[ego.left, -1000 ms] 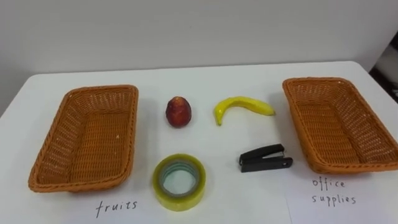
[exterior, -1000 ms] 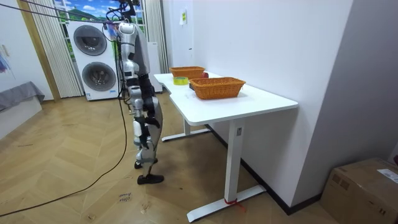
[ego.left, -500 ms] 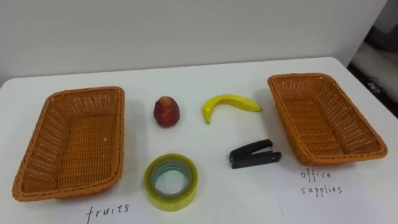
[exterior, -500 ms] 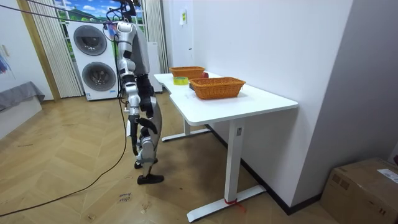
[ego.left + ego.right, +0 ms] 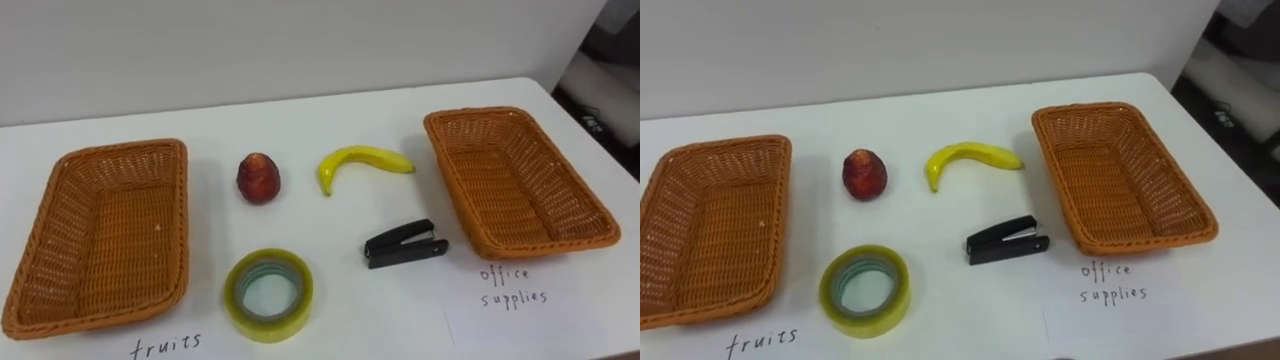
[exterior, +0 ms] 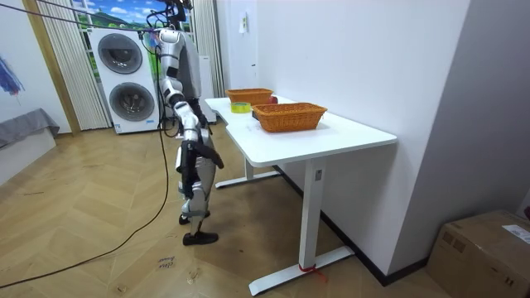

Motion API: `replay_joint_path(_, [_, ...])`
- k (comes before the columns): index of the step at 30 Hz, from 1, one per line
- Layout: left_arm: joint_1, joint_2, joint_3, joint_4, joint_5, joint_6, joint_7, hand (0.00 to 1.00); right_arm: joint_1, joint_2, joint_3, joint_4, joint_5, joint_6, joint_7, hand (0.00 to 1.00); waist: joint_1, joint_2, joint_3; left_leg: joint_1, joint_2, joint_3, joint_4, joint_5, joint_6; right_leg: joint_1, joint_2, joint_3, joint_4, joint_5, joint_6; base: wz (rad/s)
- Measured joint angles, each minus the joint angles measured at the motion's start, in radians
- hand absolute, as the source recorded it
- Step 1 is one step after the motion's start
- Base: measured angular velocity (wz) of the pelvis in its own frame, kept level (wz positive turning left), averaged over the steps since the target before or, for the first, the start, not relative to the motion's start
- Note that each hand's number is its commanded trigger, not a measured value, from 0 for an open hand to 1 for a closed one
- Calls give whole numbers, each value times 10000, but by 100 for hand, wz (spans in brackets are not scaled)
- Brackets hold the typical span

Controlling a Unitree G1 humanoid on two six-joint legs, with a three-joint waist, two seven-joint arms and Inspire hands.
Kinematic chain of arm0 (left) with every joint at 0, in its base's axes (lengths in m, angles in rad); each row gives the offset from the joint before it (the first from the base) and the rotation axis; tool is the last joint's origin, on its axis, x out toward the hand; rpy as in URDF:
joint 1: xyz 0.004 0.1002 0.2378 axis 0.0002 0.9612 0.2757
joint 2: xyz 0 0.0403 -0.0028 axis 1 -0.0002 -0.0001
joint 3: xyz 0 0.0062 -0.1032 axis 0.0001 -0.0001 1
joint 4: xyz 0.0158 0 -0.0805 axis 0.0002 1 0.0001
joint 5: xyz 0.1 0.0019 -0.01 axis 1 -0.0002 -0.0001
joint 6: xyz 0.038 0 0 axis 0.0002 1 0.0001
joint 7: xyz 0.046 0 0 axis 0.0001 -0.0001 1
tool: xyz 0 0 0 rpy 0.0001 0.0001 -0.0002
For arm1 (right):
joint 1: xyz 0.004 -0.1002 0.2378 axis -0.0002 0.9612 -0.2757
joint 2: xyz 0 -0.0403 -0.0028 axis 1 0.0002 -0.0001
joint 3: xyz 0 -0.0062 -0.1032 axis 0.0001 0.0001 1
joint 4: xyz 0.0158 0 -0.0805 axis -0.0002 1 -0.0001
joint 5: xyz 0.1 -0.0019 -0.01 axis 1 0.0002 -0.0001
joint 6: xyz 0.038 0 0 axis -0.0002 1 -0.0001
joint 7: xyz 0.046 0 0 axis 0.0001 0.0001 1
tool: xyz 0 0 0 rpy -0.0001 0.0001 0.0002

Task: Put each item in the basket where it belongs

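On the white table (image 5: pixel 300 115) a red apple (image 5: pixel 258 178) and a yellow banana (image 5: pixel 362 163) lie side by side in the middle. Closer to me sit a roll of yellow tape (image 5: pixel 268 293) and a black stapler (image 5: pixel 404 244). An empty wicker basket (image 5: pixel 183 220) with a handwritten "fruits" label (image 5: pixel 165 345) stands at the left. A second empty wicker basket (image 5: pixel 446 180) with an "office supplies" label (image 5: pixel 512 285) stands at the right. In the room view I stand at the table's long side, and my right hand (image 6: pixel 212 157) hangs low in front of my hip, below the tabletop.
The table's right corner (image 5: pixel 560 95) drops off to the floor just beyond the right basket. A plain wall runs behind the table. Behind me in the room view stand stacked washing machines (image 6: pixel 124 79).
My head camera has swung right, so everything on the table sits further left in the picture. In the room view my right arm has swung forward from my side. Nothing on the table has moved.
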Motion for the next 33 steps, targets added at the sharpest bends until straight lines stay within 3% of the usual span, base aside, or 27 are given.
replay_joint_path(5, [70,-4,-252,0,-372,-173,0,0,62,53,7,-1725,-755,-357,-1174,0,27,12,16,-8,0,4,-13,0,0,-11,9,49,-9,-14,9,0])
replay_joint_path(11, [106,-1,-370,5,-376,-330,-27,0,98,52,111,-2927,-1058,-654,-1854,0,123,-29,11,-62,1,46,-22,0,0,-95,20,98,9,-13,9,-1])
replay_joint_path(16, [202,11,-577,-112,-337,-392,-229,0,256,50,465,-4096,-1477,-716,-2049,0,228,-81,19,-150,4,69,-21,0,0,-203,26,142,8,-10,7,-4])
replay_joint_path(21, [225,90,-863,-110,-346,-516,-234,0,176,31,593,-4726,-2021,-1066,-2274,0,272,-143,35,-183,5,20,-10,0,-1,-221,20,65,-15,-10,7,4])
replay_joint_path(33, [65,152,-1127,35,-316,-538,-604,0,128,34,826,-6942,-5250,-1092,-2389,0,307,-80,67,-324,14,5,-12,2,-3,-362,20,28,95,-6,2,-1])
